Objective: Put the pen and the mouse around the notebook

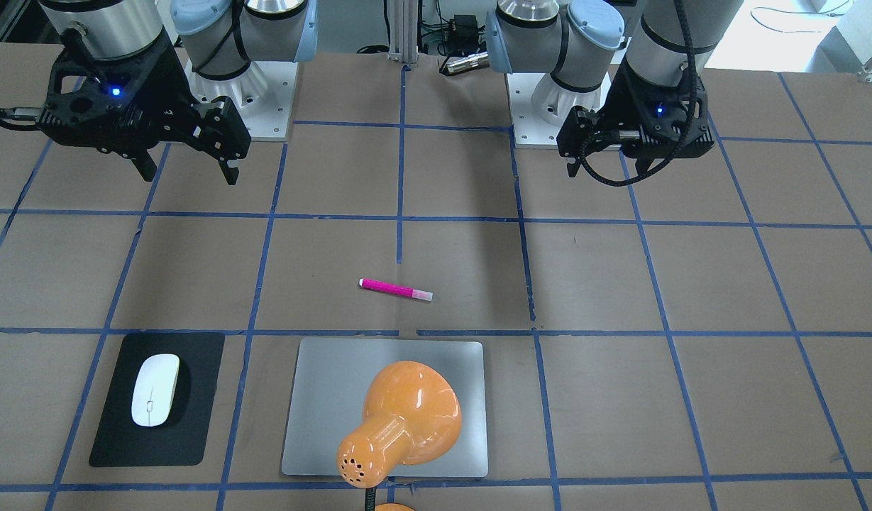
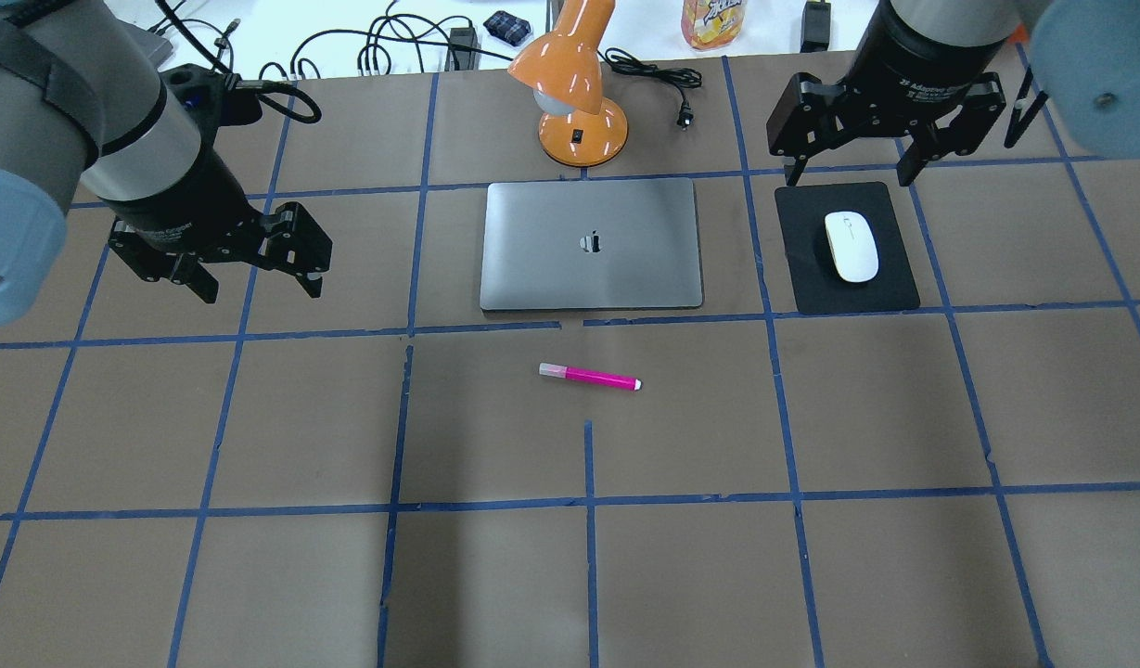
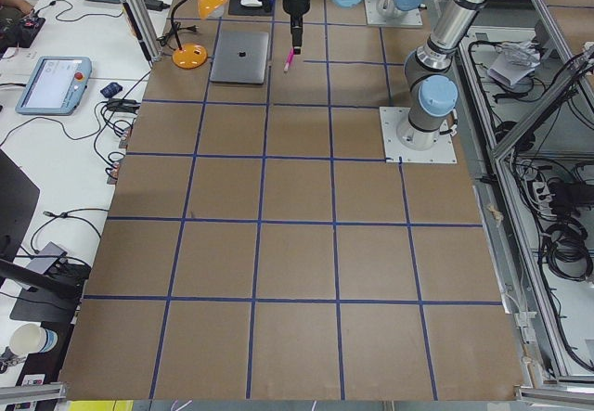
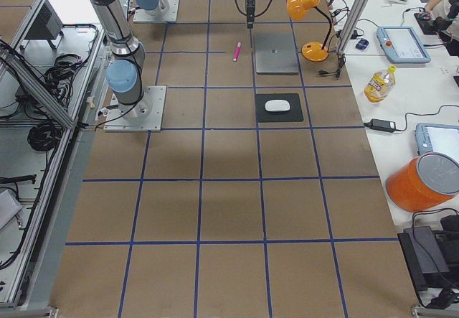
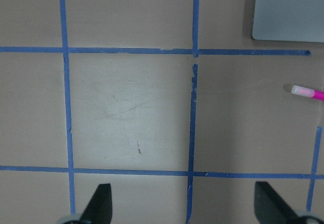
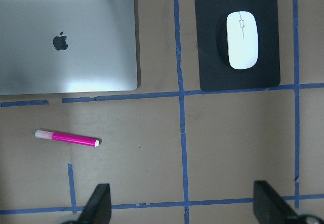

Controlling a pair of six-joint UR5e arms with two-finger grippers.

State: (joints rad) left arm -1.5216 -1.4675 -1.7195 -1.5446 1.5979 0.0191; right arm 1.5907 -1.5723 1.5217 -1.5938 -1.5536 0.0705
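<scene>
Here both arms hang above the brown counter with blue tape lines, each hand pointing downward. The left hand is off to the left of the notebook, its fingers spread wide and holding nothing. The right hand is on the robot's side of the black rectangular mat, also wide and empty. There is one large flat silver-grey metal notebook, one short magenta-pink pen lying near its edge on the robot's side without touching it, one small white oval mouse on the mat at the notebook's right, and one orange desk lamp behind.
</scene>
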